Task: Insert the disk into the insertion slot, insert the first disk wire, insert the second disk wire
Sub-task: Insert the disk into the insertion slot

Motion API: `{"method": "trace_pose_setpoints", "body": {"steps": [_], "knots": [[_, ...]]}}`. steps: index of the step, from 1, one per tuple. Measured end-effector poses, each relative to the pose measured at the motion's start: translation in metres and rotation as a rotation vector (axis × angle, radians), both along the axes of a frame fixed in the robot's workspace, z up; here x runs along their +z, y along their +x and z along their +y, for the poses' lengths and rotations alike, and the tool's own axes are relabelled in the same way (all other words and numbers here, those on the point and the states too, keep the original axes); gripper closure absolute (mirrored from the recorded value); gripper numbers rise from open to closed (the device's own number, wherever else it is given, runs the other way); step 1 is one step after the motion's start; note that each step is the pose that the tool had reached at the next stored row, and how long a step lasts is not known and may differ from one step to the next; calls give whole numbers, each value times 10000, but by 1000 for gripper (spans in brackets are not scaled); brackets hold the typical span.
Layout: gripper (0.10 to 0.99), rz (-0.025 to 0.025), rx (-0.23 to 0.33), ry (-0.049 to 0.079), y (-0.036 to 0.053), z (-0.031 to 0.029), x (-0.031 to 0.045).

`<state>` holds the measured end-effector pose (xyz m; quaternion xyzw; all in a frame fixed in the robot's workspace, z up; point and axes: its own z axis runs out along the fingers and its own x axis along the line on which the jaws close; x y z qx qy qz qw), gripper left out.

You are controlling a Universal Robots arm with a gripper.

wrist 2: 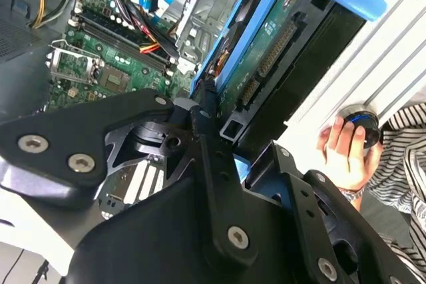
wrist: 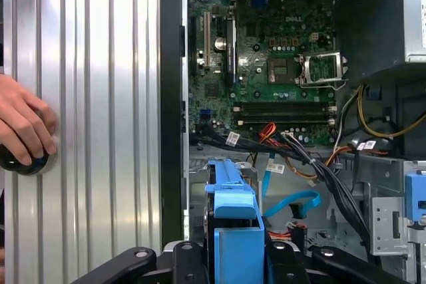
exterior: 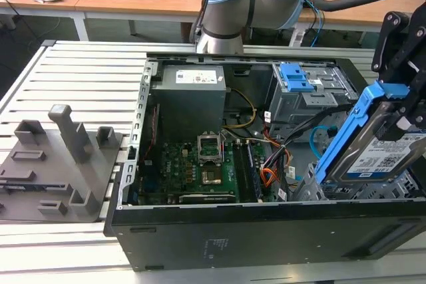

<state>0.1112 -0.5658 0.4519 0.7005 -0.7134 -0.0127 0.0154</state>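
Claw [wrist: 234, 257] tight on the tilted disk [exterior: 383, 151], its lower edge near the insertion slot [exterior: 389, 192], open room above.

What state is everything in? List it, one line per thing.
gripper: shut on the disk.
disk: held up and tilted over the slot, not seated, connectors bare.
slot: no disk seated in it.
orange-red wires: loose in the case, not plugged into the disk.
light-blue cable: looped and loose, not plugged into the disk.
computer case: lying on its side, open.
hand: resting on a black knob.
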Motion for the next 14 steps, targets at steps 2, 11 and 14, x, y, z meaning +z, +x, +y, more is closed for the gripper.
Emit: {"method": "trace_pose_setpoints", "body": {"steps": [2,11,14], "knots": [[725,0,1,-7,36,52,-5],[725,1,0,-23,133,205,-67],[725,1,1,-23,134,205,-98]]}}
